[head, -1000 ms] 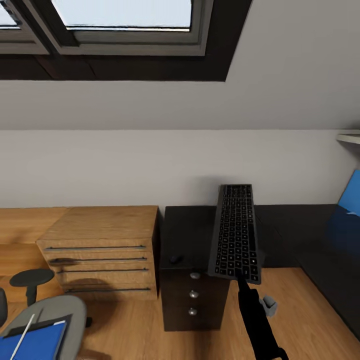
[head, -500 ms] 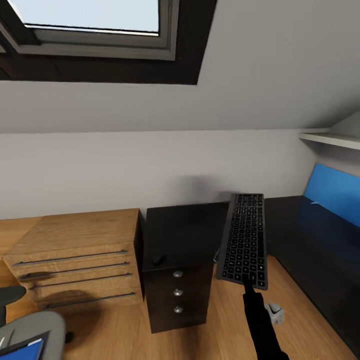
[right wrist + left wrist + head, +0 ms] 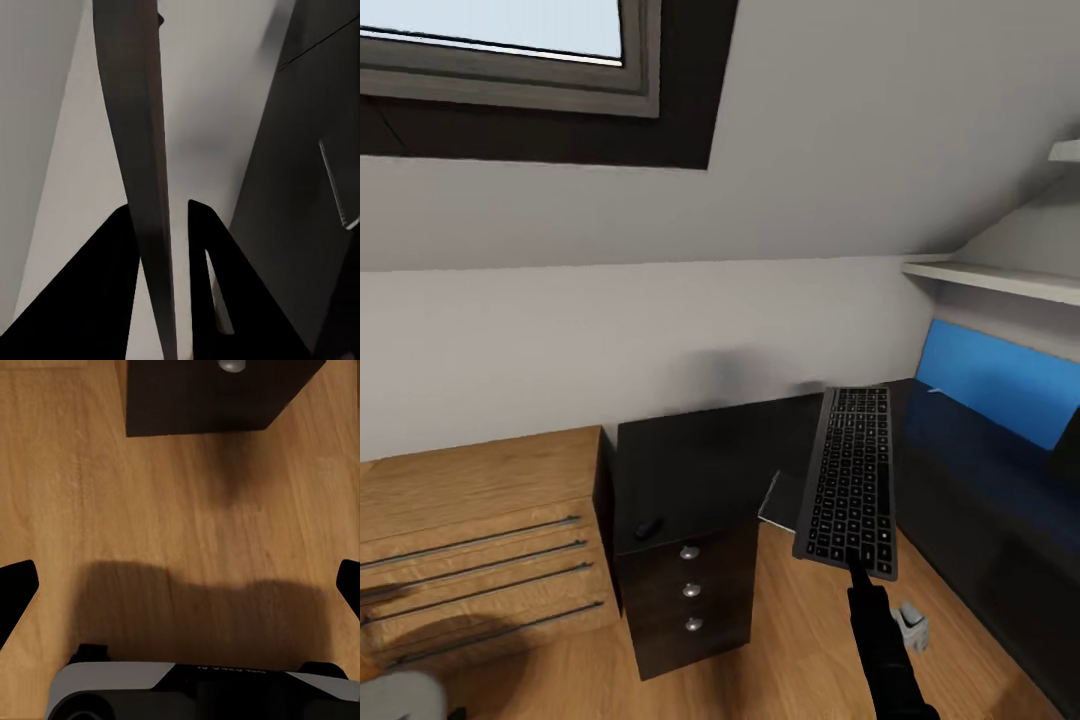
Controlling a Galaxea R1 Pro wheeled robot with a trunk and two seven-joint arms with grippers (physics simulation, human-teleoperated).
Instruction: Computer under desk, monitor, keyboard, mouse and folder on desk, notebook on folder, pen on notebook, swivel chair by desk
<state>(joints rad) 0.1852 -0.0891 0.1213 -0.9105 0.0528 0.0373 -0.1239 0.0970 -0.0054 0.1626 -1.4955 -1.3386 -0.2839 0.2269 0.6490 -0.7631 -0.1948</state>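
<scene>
Looking along our right gripper, we see its two dark fingers rising as black wedges on either side of the keyboard. The keyboard appears edge-on, a thin dark grey slab that runs away from the fingers and widens toward its far end. Only the left finger meets the slab in this view, but we grip it close to its near end. Behind it spreads a pale grey wall. Beside that stands a dark panel with a slim pale strip on it; what the strip is, we cannot tell.
</scene>
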